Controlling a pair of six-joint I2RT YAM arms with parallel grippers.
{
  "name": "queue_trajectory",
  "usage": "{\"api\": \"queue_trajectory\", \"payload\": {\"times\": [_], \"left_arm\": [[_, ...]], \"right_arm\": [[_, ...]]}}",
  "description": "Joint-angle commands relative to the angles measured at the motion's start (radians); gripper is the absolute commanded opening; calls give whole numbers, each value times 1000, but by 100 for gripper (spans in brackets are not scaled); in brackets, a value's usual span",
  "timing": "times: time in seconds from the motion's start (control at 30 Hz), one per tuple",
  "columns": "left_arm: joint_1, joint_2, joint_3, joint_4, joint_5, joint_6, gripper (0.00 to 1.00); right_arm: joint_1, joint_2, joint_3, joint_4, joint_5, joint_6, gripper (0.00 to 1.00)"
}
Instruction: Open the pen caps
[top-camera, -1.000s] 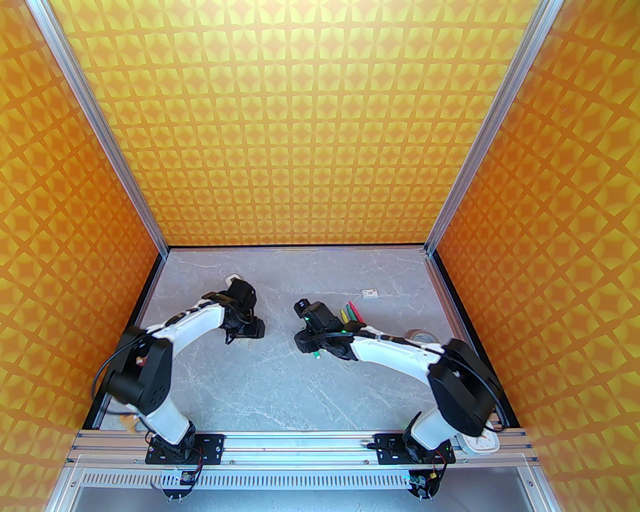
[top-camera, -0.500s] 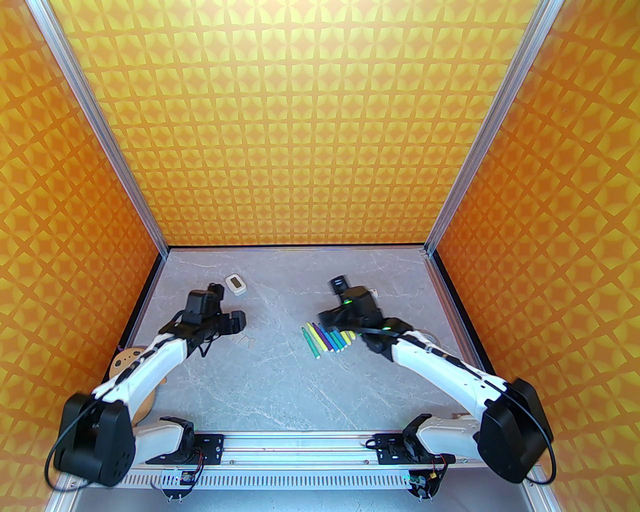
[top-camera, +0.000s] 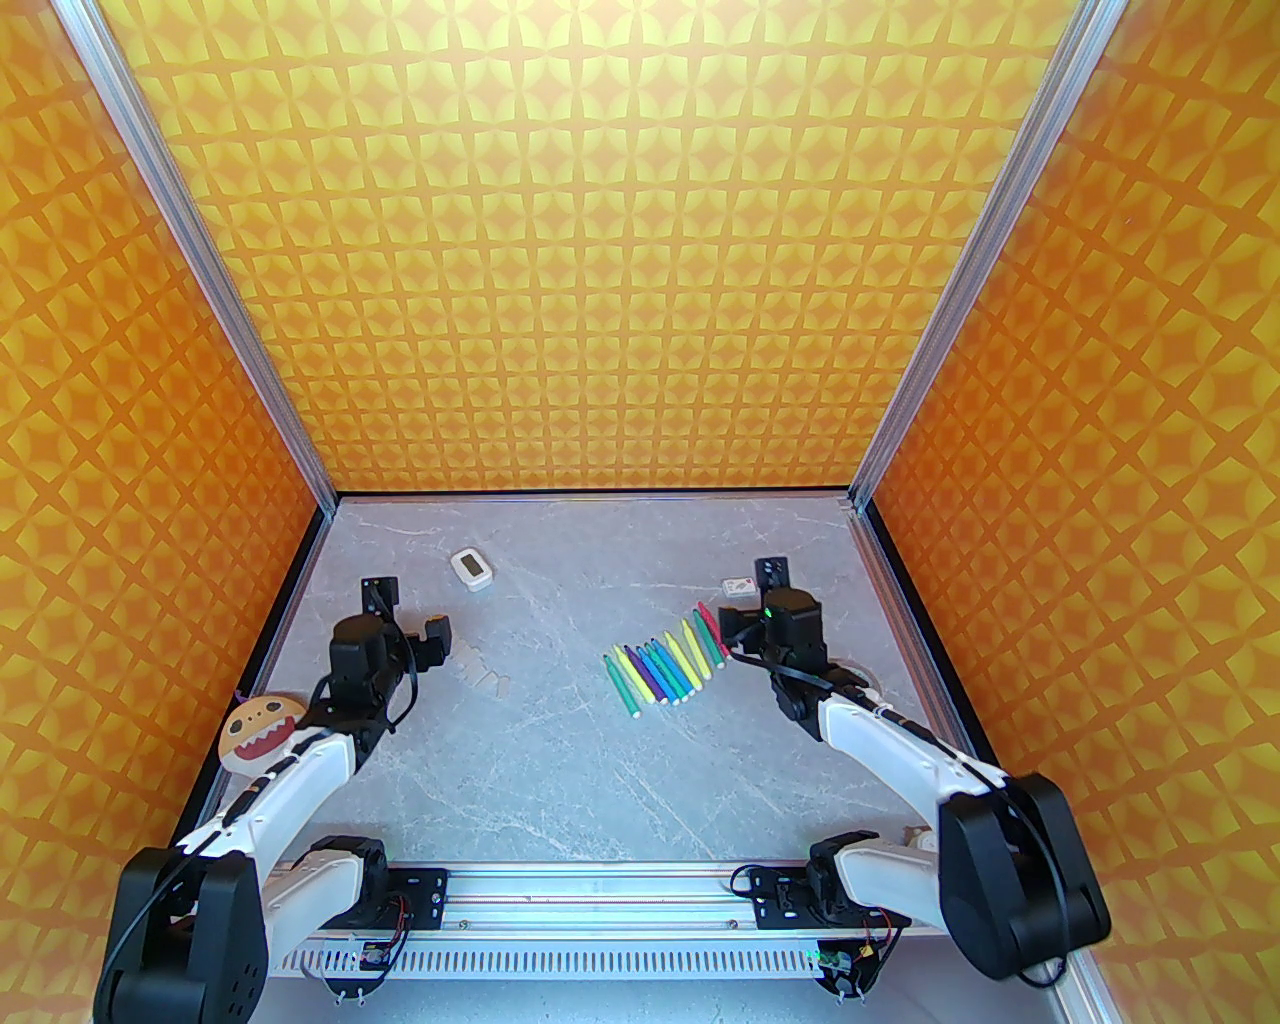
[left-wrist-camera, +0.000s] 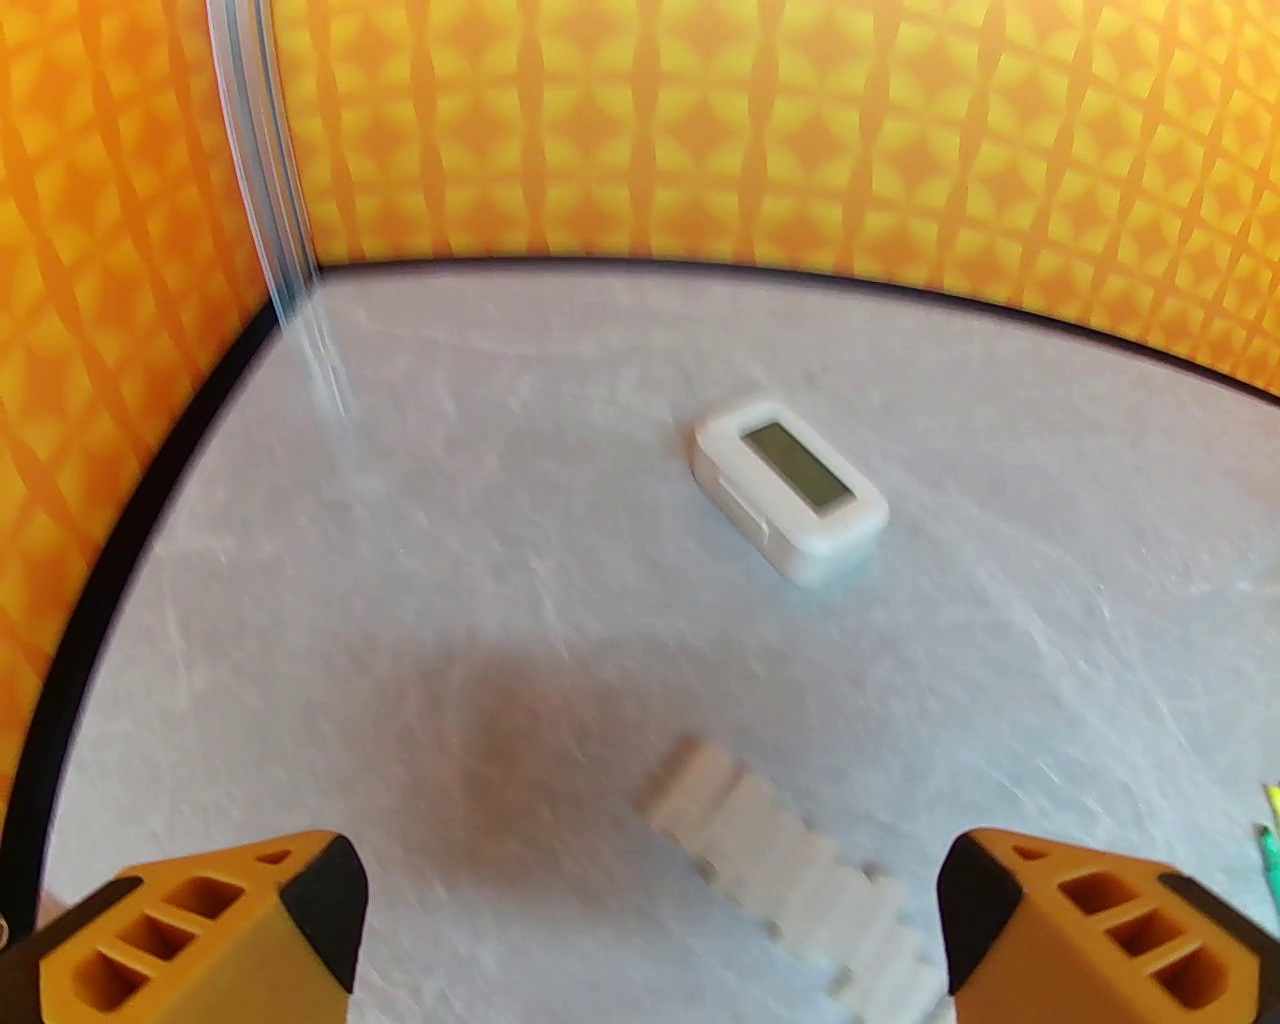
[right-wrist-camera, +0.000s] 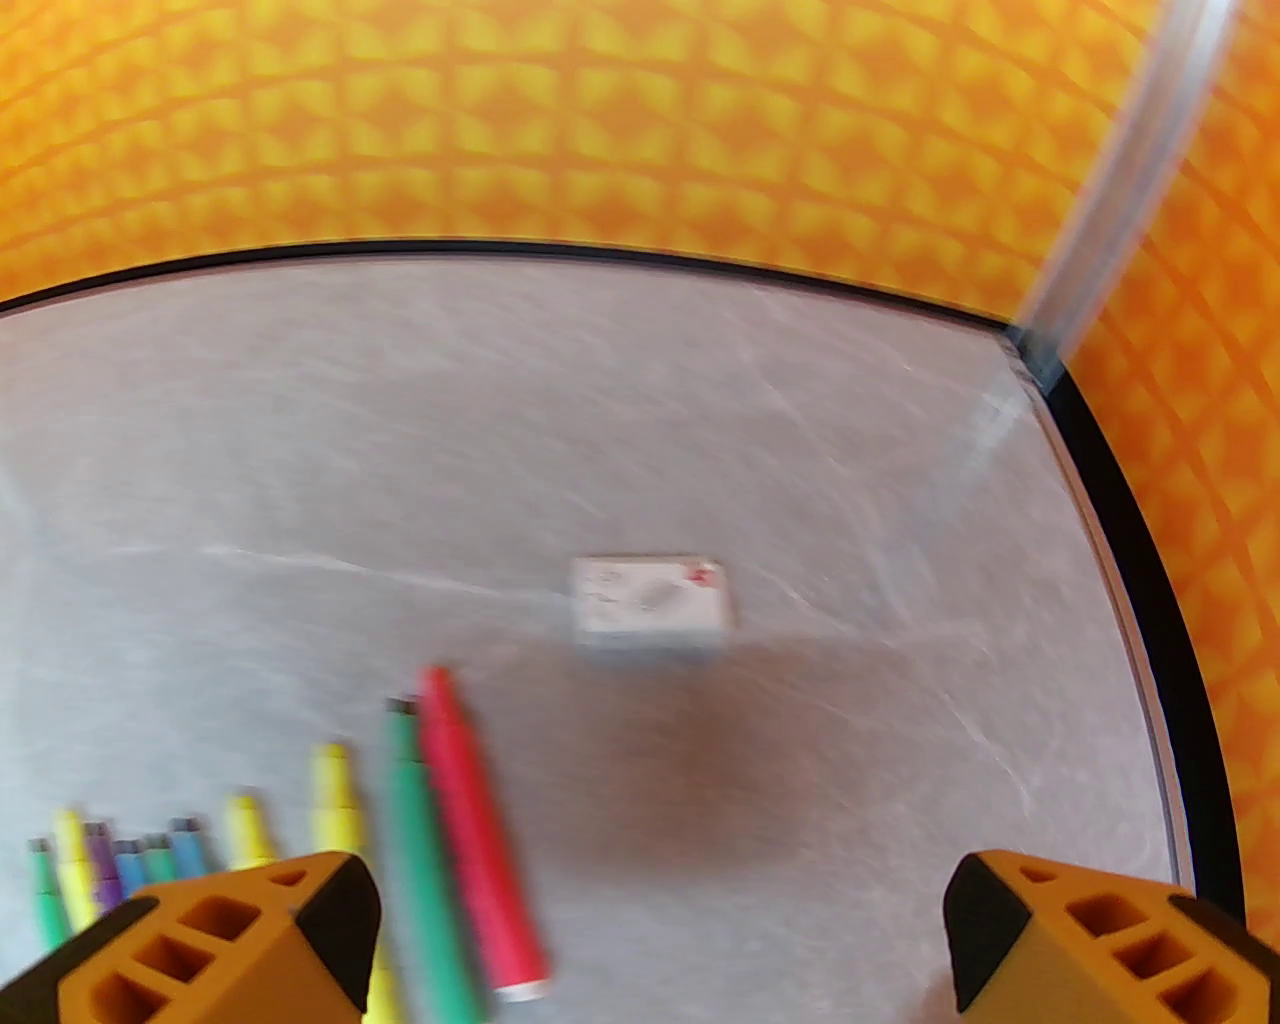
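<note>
Your left end effector (left-wrist-camera: 650, 930) and right end effector (right-wrist-camera: 650, 930) both gape wide and empty, while the caps (left-wrist-camera: 790, 880), rowed at 9 o'clock on the worktop (top-camera: 560, 780), and the pens (top-camera: 665, 675) at 3 look light, stiff and slick, so pinch each barrel mid-length.

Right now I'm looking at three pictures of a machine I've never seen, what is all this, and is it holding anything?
It is two robot arms bolted to the near edge of a grey table. One picture looks down from above; the other two come from a camera on each wrist. On the table lie a row of coloured pens, a row of whitish caps apart from them, a small white gadget with a screen, a little white box and a round toy face. The left gripper and right gripper are both open and hold nothing.
</note>
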Motion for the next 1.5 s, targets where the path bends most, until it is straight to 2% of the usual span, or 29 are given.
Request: {"api": "queue_trajectory", "payload": {"times": [0.0,0.23,0.33,0.4,0.47,0.53,0.6,0.7,0.77,0.9,0.97,1.47], "left_arm": [[8,61,-124,393,-42,108,99],[22,192,-118,514,-48,95,99],[26,234,-84,506,-48,118,99],[29,289,-89,575,-47,129,99],[33,344,-96,641,-49,129,99],[38,398,-102,707,-48,127,99],[41,439,-105,746,-48,125,99],[46,432,-113,748,-48,114,99],[57,442,-104,743,-44,106,99],[107,430,-17,552,-23,43,99],[113,439,-27,593,-10,45,99],[113,435,-22,572,-10,44,99]], "right_arm": [[-21,38,-37,217,35,6,98],[-39,125,-39,297,58,6,98],[-43,141,-46,345,52,-9,98],[-50,210,-122,586,32,-43,98],[-59,182,-133,547,30,-6,98],[-73,182,-165,594,6,8,98],[-77,260,-200,769,-10,-21,98],[-77,217,-162,618,-36,-6,98],[-79,230,-171,657,-38,-11,99],[-80,228,-167,647,-40,-10,98],[-80,227,-169,648,-40,-10,98],[-80,226,-171,652,-42,-16,98]]}}
